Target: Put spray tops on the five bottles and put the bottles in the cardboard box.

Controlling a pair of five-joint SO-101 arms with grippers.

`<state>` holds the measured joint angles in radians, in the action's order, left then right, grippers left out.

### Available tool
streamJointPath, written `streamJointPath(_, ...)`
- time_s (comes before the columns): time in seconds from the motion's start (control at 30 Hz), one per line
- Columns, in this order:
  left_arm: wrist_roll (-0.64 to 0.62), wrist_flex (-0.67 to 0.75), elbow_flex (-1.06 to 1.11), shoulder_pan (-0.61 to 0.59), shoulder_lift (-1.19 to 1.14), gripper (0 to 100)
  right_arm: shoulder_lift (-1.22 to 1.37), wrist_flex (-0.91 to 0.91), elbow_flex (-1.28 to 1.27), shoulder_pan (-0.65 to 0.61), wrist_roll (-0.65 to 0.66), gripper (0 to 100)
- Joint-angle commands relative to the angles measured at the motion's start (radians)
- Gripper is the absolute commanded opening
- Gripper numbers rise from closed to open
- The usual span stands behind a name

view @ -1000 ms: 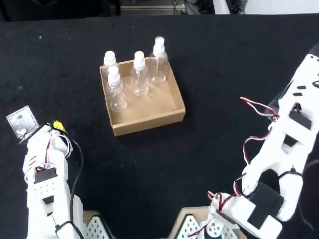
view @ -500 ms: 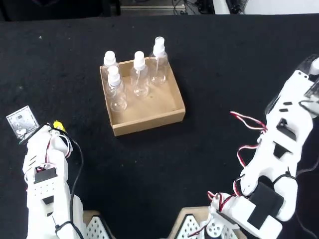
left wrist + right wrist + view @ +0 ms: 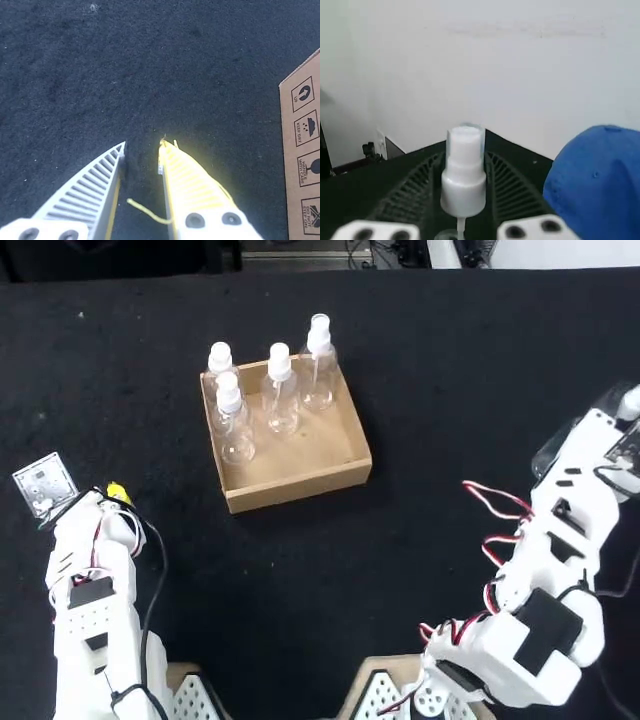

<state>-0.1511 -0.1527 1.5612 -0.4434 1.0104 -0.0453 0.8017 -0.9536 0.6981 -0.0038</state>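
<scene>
You're looking at four topped bottles [image 3: 280, 390] in the cardboard box [image 3: 300, 486]; right gripper [image 3: 464, 159] is clamping the spray top for the fifth bottle [image 3: 464, 182], left gripper [image 3: 142, 145] is hanging part-open, empty.

Bottle [image 3: 464, 182] body cut off at edge; cardboard box [image 3: 303, 150] likewise.

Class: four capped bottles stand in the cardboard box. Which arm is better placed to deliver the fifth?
Right. The right tool holds a white spray top for the fifth clear plastic bottle, which still needs topping before carrying to the brown cardboard box; the left tool is empty over the black table.
</scene>
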Motion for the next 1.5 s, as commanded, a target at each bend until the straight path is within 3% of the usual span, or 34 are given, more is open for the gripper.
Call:
streamJointPath(0.0,0.012,0.025,-0.005,0.008,0.015,10,-0.012,0.032,-0.002,0.012,-0.008,1.1)
streamJointPath(0.17,0.012,0.025,-0.005,0.008,0.015,10,-0.002,0.026,-0.015,0.012,-0.005,1.7)
streamJointPath(0.37,0.012,0.025,-0.005,0.008,0.015,10,-0.002,0.031,-0.045,-0.003,-0.006,14.0)
streamJointPath(0.77,0.012,0.025,-0.005,0.008,0.015,10,-0.013,0.029,-0.044,-0.018,-0.006,14.8)
streamJointPath(0.83,0.012,0.025,-0.005,0.008,0.015,10,-0.024,0.025,-0.045,-0.021,-0.006,19.0)
streamJointPath(1.0,0.012,0.025,-0.005,0.008,0.015,10,-0.105,-0.110,-0.065,-0.064,-0.005,32.0)
streamJointPath(1.23,0.012,0.025,-0.005,0.008,0.015,10,-0.237,-0.345,-0.067,-0.103,-0.012,29.7)
streamJointPath(1.47,0.012,0.025,-0.005,0.008,0.015,10,-0.173,-0.350,-0.064,-0.083,-0.012,29.7)
